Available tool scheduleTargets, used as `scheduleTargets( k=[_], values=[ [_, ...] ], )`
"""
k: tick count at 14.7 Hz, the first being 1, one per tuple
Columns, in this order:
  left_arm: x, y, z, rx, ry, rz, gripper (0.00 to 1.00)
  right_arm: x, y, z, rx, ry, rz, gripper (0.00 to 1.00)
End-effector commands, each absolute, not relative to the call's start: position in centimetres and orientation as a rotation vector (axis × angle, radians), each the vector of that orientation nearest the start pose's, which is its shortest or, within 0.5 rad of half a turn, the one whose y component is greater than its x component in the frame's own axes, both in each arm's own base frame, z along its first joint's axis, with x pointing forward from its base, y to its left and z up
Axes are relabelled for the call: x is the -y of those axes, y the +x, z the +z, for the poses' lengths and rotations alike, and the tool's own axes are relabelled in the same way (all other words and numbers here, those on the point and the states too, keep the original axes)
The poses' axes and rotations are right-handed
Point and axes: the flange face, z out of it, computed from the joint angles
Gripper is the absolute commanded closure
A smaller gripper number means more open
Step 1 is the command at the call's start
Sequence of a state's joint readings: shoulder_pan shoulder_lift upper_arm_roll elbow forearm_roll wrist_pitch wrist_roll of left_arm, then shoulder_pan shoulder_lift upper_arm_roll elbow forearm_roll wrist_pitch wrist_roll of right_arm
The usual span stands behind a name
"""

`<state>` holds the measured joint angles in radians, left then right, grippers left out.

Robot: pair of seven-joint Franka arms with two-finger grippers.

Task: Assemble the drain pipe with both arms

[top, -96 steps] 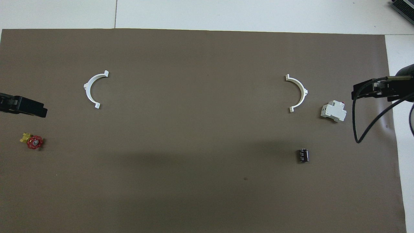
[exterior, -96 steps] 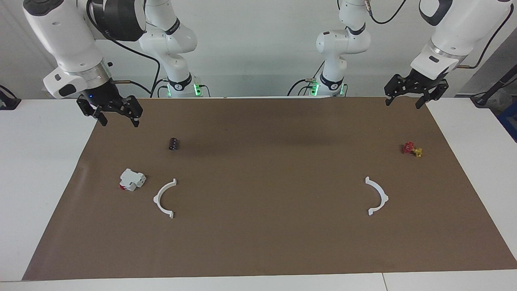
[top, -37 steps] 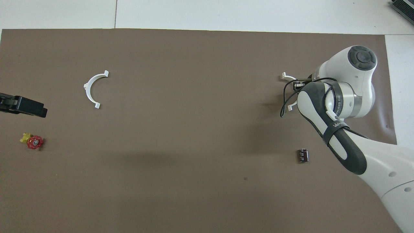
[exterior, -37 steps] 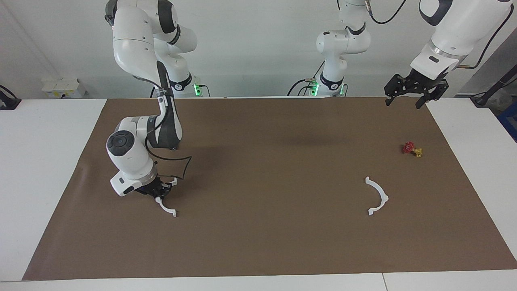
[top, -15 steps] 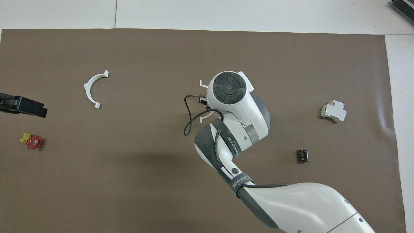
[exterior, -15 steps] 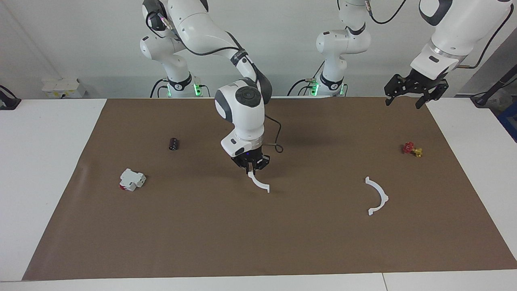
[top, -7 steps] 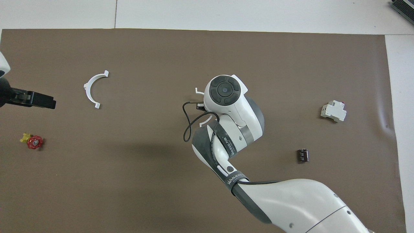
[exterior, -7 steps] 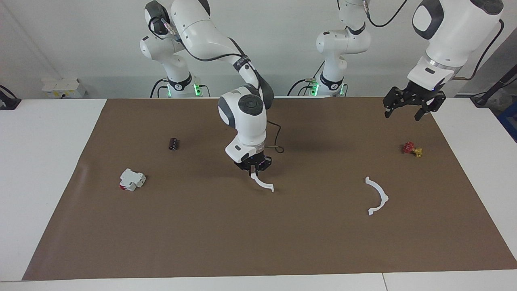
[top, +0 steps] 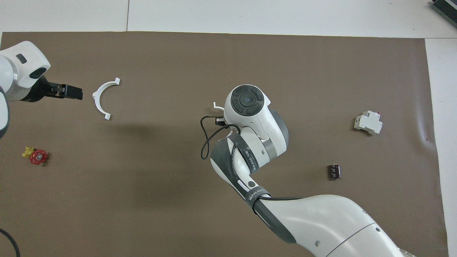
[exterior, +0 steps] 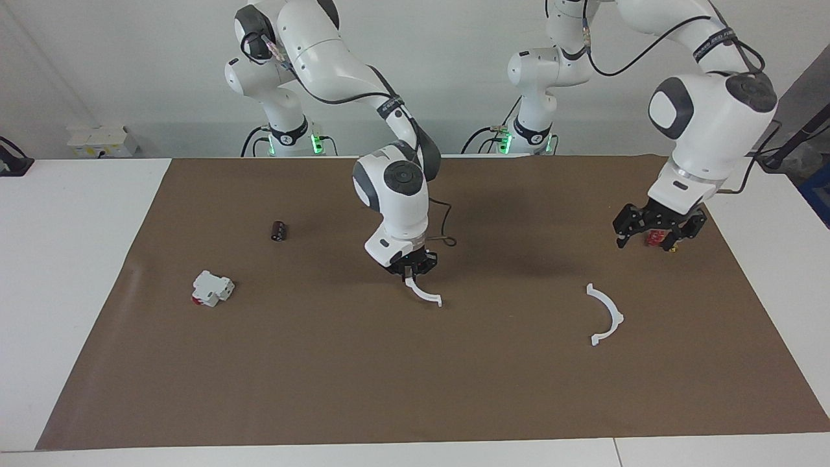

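The drain pipe is in two white half rings. My right gripper [exterior: 410,267] is shut on one half ring [exterior: 425,295] and holds it tilted, just above the middle of the brown mat. In the overhead view the right arm's wrist hides this gripper, and only a tip of that half ring [top: 216,105] shows. The other half ring [exterior: 606,314] lies flat on the mat toward the left arm's end; it also shows in the overhead view [top: 103,98]. My left gripper [exterior: 656,228] is open and empty. It hangs in the air over the mat beside that half ring, as the overhead view [top: 68,91] shows.
A small red and yellow valve [top: 35,156] lies near the left arm's end of the brown mat [exterior: 415,389]. A blocky white part with a red end [exterior: 211,288] and a small black cylinder [exterior: 279,231] lie toward the right arm's end.
The right gripper took one half ring from beside the blocky white part and carried it to the mat's middle. In the last half second the left arm swung down toward the other half ring.
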<state>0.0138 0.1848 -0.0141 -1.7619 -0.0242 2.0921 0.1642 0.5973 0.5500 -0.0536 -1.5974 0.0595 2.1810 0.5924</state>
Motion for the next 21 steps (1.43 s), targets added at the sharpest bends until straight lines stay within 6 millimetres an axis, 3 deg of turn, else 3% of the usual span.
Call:
scheduleTargets(
  k=[1, 6, 11, 12, 14, 15, 17, 19, 20, 21],
  values=[
    [-0.8, 65.7, 43.3, -0.228, -3.127, -0.282, 0.01, -36.2, 58.7, 30.6, -0.154, -3.080, -0.006, 1.00],
    [-0.8, 69.6, 36.6, -0.225, -3.113, -0.384, 0.01, -36.4, 58.0, 29.5, -0.219, -3.078, -0.014, 1.00],
    [-1.3, 68.9, 32.1, -0.224, -3.123, -0.323, 0.04, -36.2, 57.9, 29.2, -0.256, -3.086, -0.016, 1.00],
    [-1.3, 68.7, 31.7, -0.236, -3.123, -0.316, 0.06, -36.2, 57.9, 29.2, -0.256, -3.086, -0.016, 0.86],
    [-1.5, 68.2, 30.9, -0.236, -3.125, -0.295, 0.11, -36.1, 57.9, 29.2, -0.259, -3.085, -0.018, 0.38],
    [-1.6, 68.0, 30.7, -0.235, -3.127, -0.288, 0.13, -36.1, 58.0, 29.3, -0.258, -3.084, -0.020, 0.26],
    [-1.5, 67.6, 30.3, -0.239, -3.129, -0.268, 0.19, -36.3, 58.0, 29.4, -0.258, -3.076, -0.037, 0.13],
    [-1.4, 67.6, 30.4, -0.249, -3.128, -0.266, 0.31, -36.5, 58.3, 30.2, -0.252, -3.074, -0.041, 0.10],
    [-1.2, 67.6, 30.4, -0.254, -3.127, -0.270, 0.42, -36.6, 58.6, 30.9, -0.250, -3.068, -0.052, 0.10],
    [-1.0, 67.6, 30.5, -0.259, -3.126, -0.270, 0.59, -36.1, 59.1, 31.6, -0.258, -3.065, -0.056, 0.10]
  ],
)
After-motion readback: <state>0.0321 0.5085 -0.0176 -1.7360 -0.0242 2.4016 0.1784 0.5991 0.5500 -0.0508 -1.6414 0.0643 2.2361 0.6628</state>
